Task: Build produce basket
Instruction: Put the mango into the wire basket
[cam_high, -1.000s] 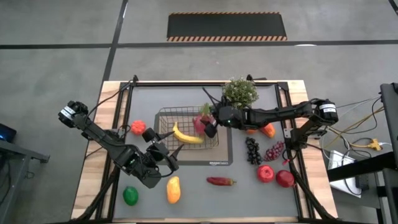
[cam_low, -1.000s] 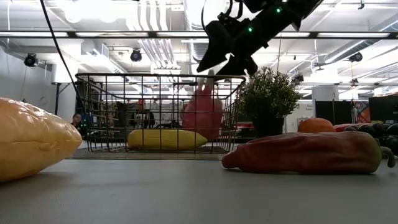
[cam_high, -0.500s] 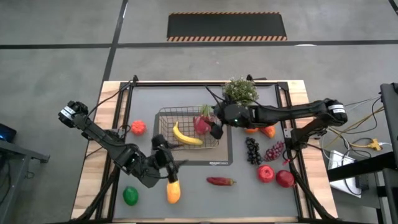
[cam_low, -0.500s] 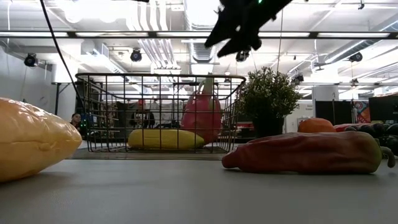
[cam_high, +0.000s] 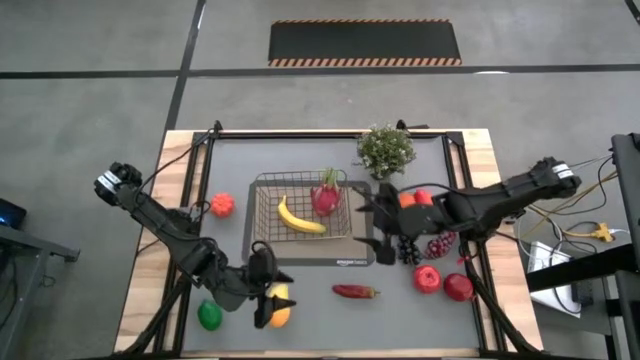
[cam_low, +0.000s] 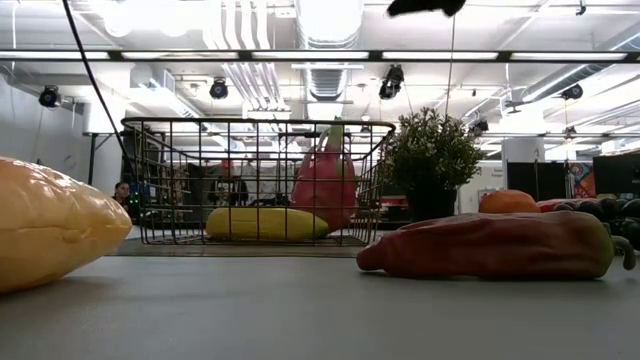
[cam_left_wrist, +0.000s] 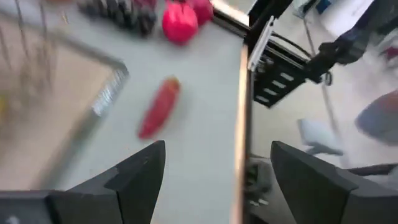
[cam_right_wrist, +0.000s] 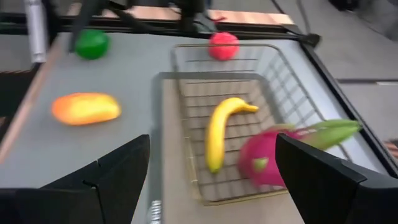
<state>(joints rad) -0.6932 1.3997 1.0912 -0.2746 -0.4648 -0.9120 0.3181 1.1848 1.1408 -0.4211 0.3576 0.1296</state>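
Note:
The wire basket (cam_high: 300, 205) sits on a dark mat at mid-table. In it a yellow banana (cam_high: 300, 218) lies flat, and a pink dragon fruit (cam_high: 327, 195) stands upright at the right end (cam_low: 325, 185). My right gripper (cam_high: 375, 227) hovers open just right of the basket, near the dark grapes (cam_high: 405, 245); its wrist view looks back at the banana (cam_right_wrist: 221, 130) and the dragon fruit (cam_right_wrist: 273, 158). My left gripper (cam_high: 270, 300) is open over the orange mango (cam_high: 281, 308) near the table's near edge and partly hides it.
A green lime (cam_high: 209, 315) lies left of the mango and a red pepper (cam_high: 355, 291) right of it. Two red apples (cam_high: 427, 278) and red grapes (cam_high: 440, 243) sit near right. A potted plant (cam_high: 385, 150) stands behind the basket. A red-orange fruit (cam_high: 222, 205) lies left of the basket.
The dragon fruit has dropped from my right gripper into the basket and stands upright there. My right gripper has risen and drawn back toward the table's right and near side, clear of the basket. My left gripper has moved toward the near edge, over the mango.

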